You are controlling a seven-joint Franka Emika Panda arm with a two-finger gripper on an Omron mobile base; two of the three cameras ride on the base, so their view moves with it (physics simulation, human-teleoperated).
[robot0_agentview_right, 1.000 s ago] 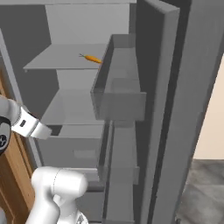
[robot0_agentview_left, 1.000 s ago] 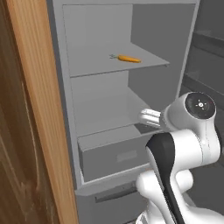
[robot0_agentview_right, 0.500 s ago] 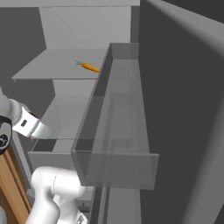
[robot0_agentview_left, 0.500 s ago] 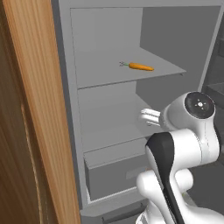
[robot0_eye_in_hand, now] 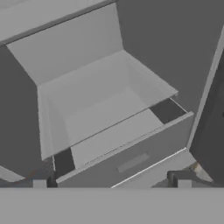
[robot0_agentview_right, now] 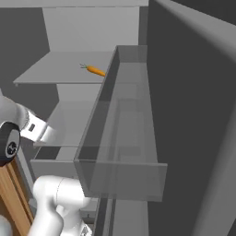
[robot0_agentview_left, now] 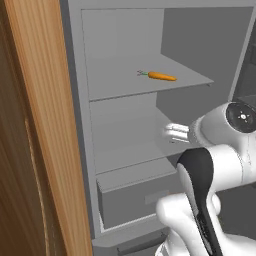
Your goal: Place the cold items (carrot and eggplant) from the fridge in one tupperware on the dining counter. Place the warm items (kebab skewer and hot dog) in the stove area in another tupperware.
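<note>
I count one carrot (robot0_agentview_left: pixel 161 76), lying on the upper of two open shelves (robot0_agentview_left: pixel 150 87) in the fridge. Below them sits one drawer (robot0_agentview_left: pixel 137 192), with one flat handle (robot0_eye_in_hand: pixel 132 162) on its front. The open fridge door carries several clear bins, one above another. To my left stands one wooden panel (robot0_agentview_left: pixel 45 130).

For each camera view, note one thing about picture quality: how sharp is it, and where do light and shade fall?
Left base view: the carrot is crisp, and the fridge's right inner wall is darker than its back. Right base view: the see-through door bins look hazy, and the door is dark. Hand view: soft, blurred edges on the drawer, flat grey light.
</note>
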